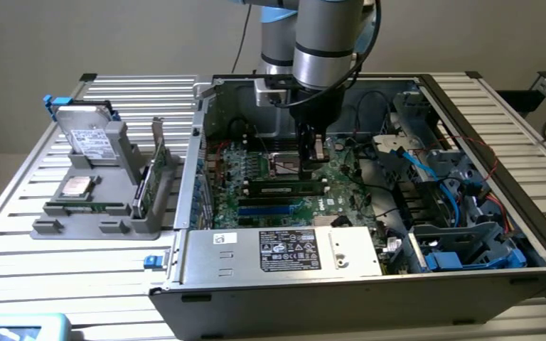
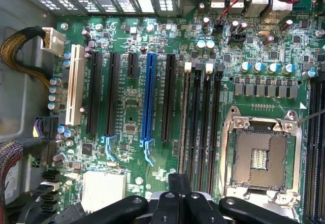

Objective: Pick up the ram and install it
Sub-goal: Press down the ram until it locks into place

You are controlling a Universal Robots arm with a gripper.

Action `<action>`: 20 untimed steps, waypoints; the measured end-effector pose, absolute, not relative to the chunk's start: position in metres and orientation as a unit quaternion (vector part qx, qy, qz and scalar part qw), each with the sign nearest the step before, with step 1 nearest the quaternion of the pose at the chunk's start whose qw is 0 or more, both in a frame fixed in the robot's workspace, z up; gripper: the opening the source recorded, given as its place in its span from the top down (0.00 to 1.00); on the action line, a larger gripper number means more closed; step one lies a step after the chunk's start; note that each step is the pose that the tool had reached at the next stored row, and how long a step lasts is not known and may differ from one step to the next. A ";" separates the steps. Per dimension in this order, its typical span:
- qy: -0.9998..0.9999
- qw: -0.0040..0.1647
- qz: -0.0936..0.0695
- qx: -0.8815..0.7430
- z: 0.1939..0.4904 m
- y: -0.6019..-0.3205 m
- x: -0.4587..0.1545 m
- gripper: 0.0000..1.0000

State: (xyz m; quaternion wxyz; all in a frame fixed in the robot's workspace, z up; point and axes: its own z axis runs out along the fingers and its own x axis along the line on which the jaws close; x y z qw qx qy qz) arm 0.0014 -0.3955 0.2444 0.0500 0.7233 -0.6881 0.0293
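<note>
The gripper (image 1: 312, 158) is closed with nothing visibly held, poised low inside the case (image 1: 500, 128) over the motherboard (image 1: 254, 177). Just below it the ram (image 1: 286, 190) lies seated in a slot, judging by its flat, aligned fit.

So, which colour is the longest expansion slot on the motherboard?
Blue; the slot shows best in the wrist view.

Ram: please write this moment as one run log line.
hand: shut, inside the computer case | ram: lying along the black slots, just beside the hand | grip on ram: none
</note>
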 end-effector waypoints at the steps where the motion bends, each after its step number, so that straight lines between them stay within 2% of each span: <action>1: -0.689 0.050 0.029 0.723 0.244 -0.396 0.001 0.89; 7: -0.694 0.041 0.038 0.718 0.242 -0.396 0.002 0.89; 20: -0.707 0.040 0.039 0.705 0.236 -0.395 0.002 0.89</action>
